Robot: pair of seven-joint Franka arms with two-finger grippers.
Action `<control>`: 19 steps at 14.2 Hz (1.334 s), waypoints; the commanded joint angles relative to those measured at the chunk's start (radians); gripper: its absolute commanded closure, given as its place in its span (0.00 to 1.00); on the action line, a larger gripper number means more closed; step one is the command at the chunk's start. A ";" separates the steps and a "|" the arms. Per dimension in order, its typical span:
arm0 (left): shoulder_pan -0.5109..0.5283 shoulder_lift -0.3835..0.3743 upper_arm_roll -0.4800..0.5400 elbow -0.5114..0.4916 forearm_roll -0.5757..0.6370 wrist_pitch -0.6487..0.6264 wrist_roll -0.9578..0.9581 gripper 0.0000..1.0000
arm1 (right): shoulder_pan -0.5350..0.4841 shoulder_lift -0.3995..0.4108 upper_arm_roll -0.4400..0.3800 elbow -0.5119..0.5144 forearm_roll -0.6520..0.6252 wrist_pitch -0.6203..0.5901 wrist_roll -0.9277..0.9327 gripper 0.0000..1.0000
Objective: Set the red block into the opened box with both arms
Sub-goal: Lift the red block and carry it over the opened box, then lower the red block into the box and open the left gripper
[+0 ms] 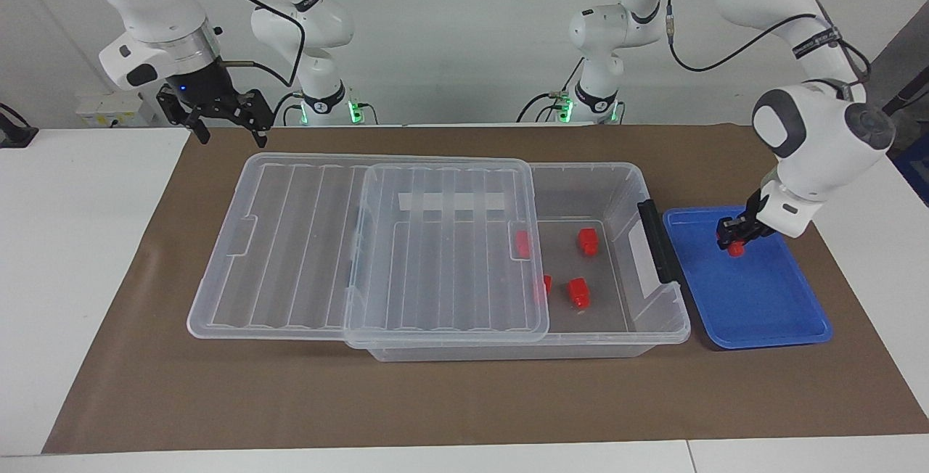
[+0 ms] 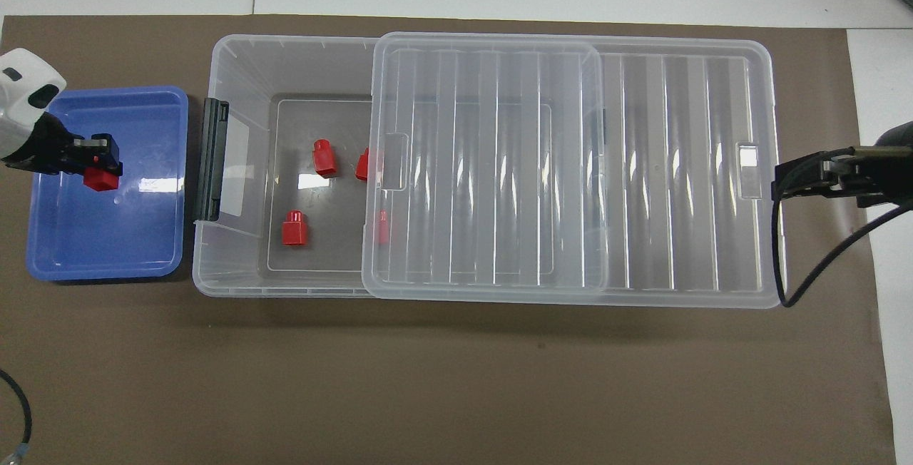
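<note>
Up over the blue tray (image 1: 769, 317), at the left arm's end of the brown mat (image 1: 464, 400), the left gripper (image 1: 734, 239) is clamped on a red block (image 1: 737, 248), which hangs clear of the tray floor with its lower part showing under the black fingers. In the overhead view the same gripper (image 2: 96, 165) sits above the tray's (image 2: 100, 251) half farther from the robots, the block (image 2: 100, 179) poking out beneath it.

Beside the tray stands the clear storage box (image 1: 653, 313), its black end latch (image 1: 659, 241) facing the tray. Its ribbed lid (image 1: 305, 241) is slid toward the right arm's end, so the part of the box next to the latch lies open. Four more red blocks rest on the box floor: two in the open part (image 1: 588, 239) (image 1: 578, 291), two at the lid's edge and partly seen through it (image 1: 521, 243) (image 1: 546, 284).

Meanwhile the right gripper (image 1: 221, 125) waits in the air by the middle of the lid's end of the box, its fingers spread wide and holding nothing.
</note>
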 commanded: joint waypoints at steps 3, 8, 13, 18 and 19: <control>-0.089 -0.002 -0.072 0.180 -0.062 -0.218 -0.385 1.00 | -0.007 -0.001 0.002 -0.006 0.015 0.007 -0.014 0.00; -0.284 -0.008 -0.081 0.166 -0.045 -0.085 -0.788 1.00 | -0.007 -0.005 0.002 -0.018 0.015 0.007 -0.014 0.00; -0.388 -0.143 -0.081 -0.167 0.056 0.149 -0.810 1.00 | -0.009 -0.013 0.002 -0.029 0.015 0.007 -0.014 0.00; -0.404 -0.232 -0.086 -0.419 0.056 0.378 -0.810 1.00 | -0.013 -0.014 0.002 -0.032 0.015 0.007 -0.014 0.00; -0.404 -0.235 -0.086 -0.455 0.056 0.420 -0.810 1.00 | -0.015 -0.014 0.002 -0.038 0.015 0.007 -0.017 0.00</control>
